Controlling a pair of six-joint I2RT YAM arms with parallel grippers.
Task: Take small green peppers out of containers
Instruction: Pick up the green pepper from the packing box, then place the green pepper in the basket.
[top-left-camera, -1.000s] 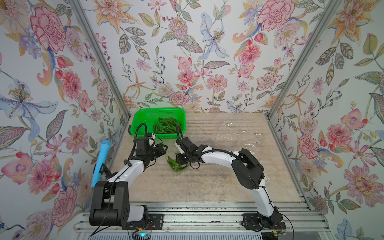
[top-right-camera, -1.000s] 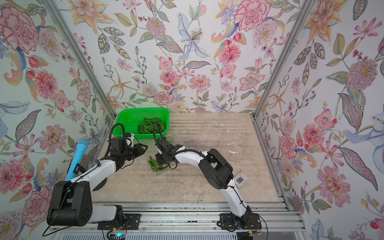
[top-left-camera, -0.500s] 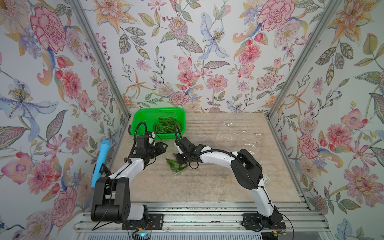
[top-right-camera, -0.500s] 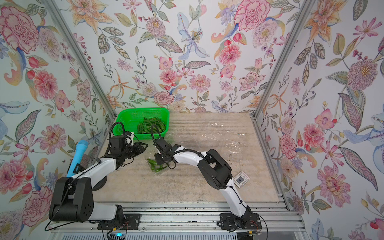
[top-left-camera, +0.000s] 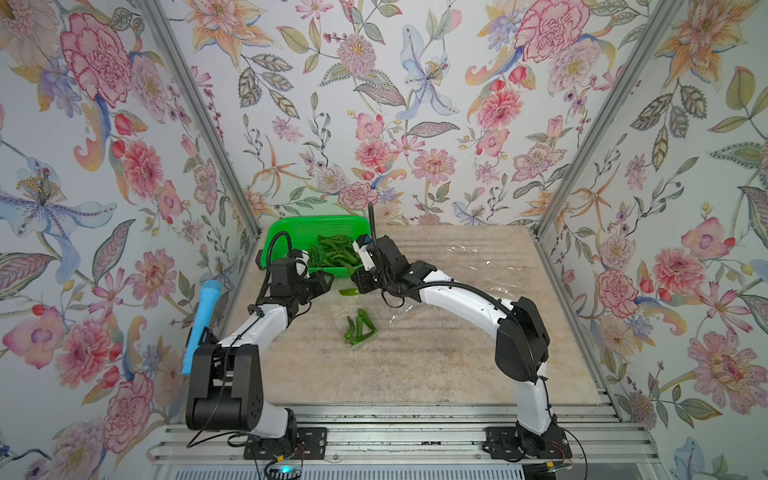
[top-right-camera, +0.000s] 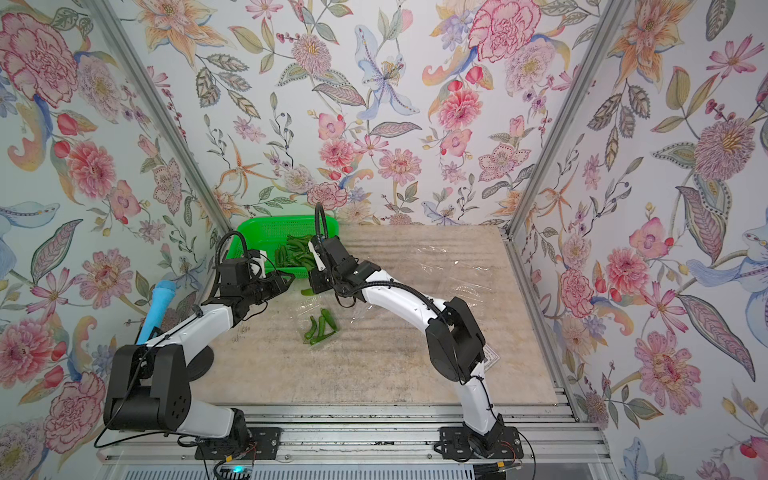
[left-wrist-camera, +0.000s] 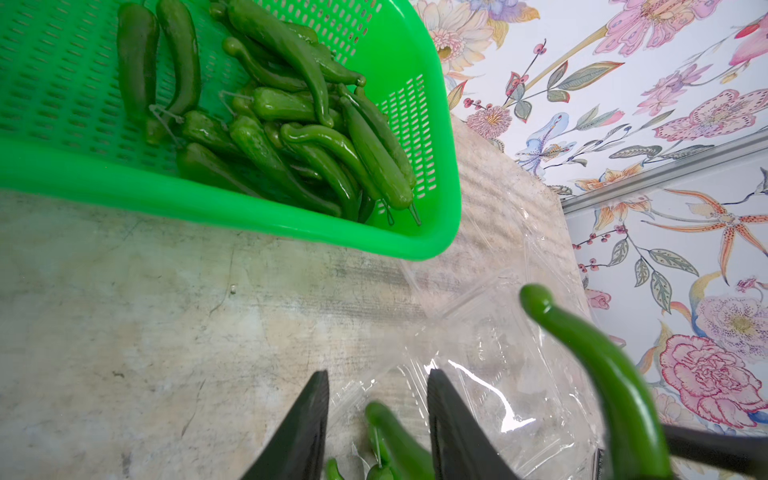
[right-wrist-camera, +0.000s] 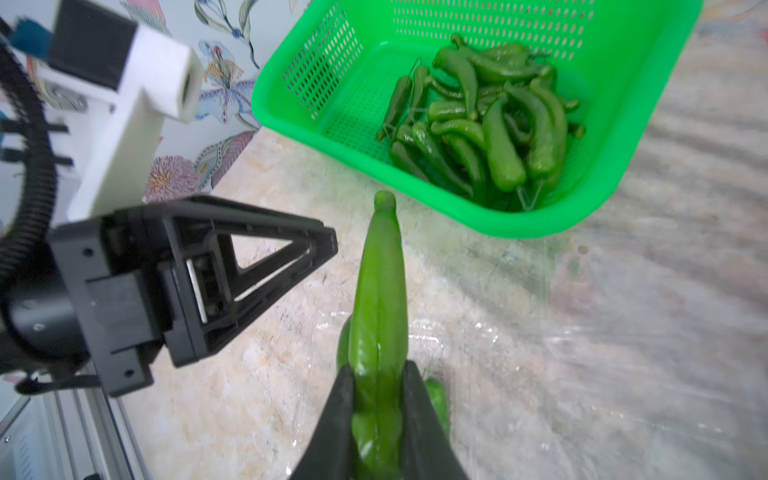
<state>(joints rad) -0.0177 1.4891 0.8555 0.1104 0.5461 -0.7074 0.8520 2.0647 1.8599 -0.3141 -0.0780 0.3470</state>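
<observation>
— Where is the pepper being handled?
— 1 small green pepper (right-wrist-camera: 380, 286) is clamped between the 2 fingers of the right claw (right-wrist-camera: 378, 368). It is held above the table (top-left-camera: 415, 365), with its free end pointing toward the green basket (right-wrist-camera: 519, 226).
— And the rest?
— Several peppers (top-left-camera: 359, 328) lie in a clear container (left-wrist-camera: 511, 399) on the table, nearer the robot than the held one. Many more are heaped in the green basket, which stands at the table's back left corner.
— What about the other arm?
— The left claw (left-wrist-camera: 378, 376) has its fingers spread apart and grips nothing. It is poised over the clear container's edge, close beside the right claw and just in front of the green basket.
</observation>
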